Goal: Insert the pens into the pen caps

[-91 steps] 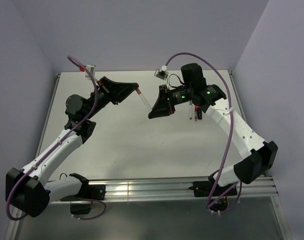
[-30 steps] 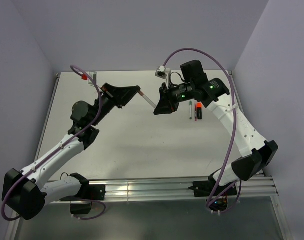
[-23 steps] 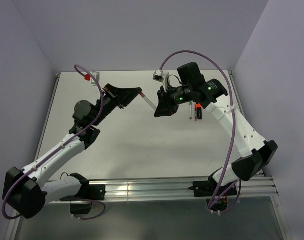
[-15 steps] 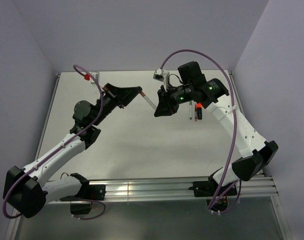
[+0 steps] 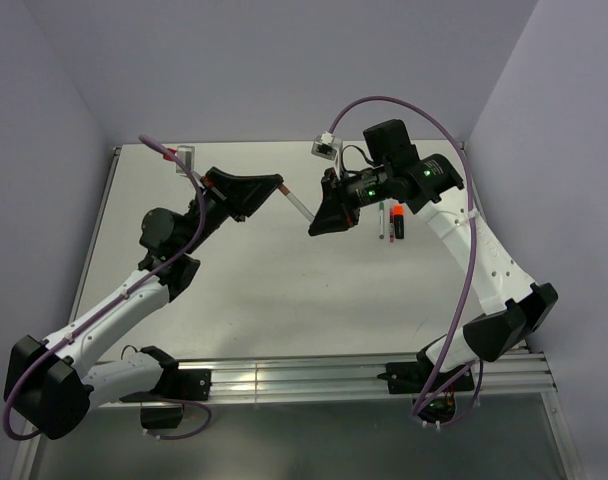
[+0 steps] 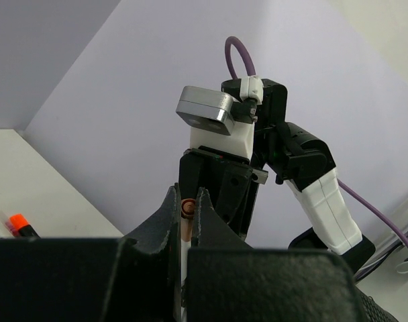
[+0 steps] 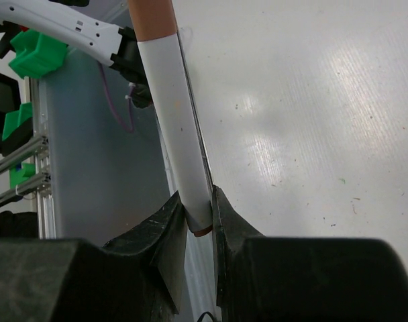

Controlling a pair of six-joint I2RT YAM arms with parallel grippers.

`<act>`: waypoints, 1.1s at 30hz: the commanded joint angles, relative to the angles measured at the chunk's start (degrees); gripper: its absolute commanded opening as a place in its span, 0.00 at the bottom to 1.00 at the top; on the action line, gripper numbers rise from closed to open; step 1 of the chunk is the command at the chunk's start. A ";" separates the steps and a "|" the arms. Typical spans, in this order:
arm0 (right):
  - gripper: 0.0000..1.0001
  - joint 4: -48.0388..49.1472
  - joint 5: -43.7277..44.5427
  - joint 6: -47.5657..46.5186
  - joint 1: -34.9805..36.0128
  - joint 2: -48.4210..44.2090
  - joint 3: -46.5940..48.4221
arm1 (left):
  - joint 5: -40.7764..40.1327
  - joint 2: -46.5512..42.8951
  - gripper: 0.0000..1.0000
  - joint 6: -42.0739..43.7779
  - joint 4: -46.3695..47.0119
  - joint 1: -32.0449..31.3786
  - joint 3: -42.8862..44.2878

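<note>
Above the table [image 5: 264, 290], the right gripper [image 7: 197, 215] is clamped on the lower end of a thin white pen [image 7: 172, 127]. The pen's other end meets a brownish-red cap [image 7: 150, 17], which the left gripper [image 6: 186, 201] pinches tight between its closed fingers.

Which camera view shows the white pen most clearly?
The right wrist view: the white pen fills the frame, clamped by the right gripper, with the brownish-red cap at its far end. The top view shows a thin line; the left wrist view shows only the cap's round end.
</note>
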 commanded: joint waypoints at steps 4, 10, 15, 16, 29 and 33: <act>0.00 27.59 -6.78 2.49 -0.34 -1.08 7.89 | 25.61 2.54 0.00 1.34 -19.36 -7.97 -4.54; 0.00 27.59 -4.24 2.41 -0.25 -2.57 3.77 | 24.81 3.86 0.00 -1.38 -16.39 -5.77 -1.38; 0.00 27.51 -2.91 0.91 -0.25 -4.77 -2.46 | 25.08 6.05 0.00 -2.17 -15.76 -1.29 4.33; 0.00 27.51 -2.91 0.82 -0.25 -5.47 -3.18 | 25.08 6.32 0.00 -2.00 -15.85 -0.94 5.03; 0.00 27.59 1.04 3.45 -0.34 -6.36 -5.73 | 23.15 6.41 0.07 0.11 -19.54 1.09 7.58; 0.00 27.77 1.22 4.60 -0.78 -6.36 -8.97 | 22.36 6.50 0.29 2.04 -19.72 2.75 9.95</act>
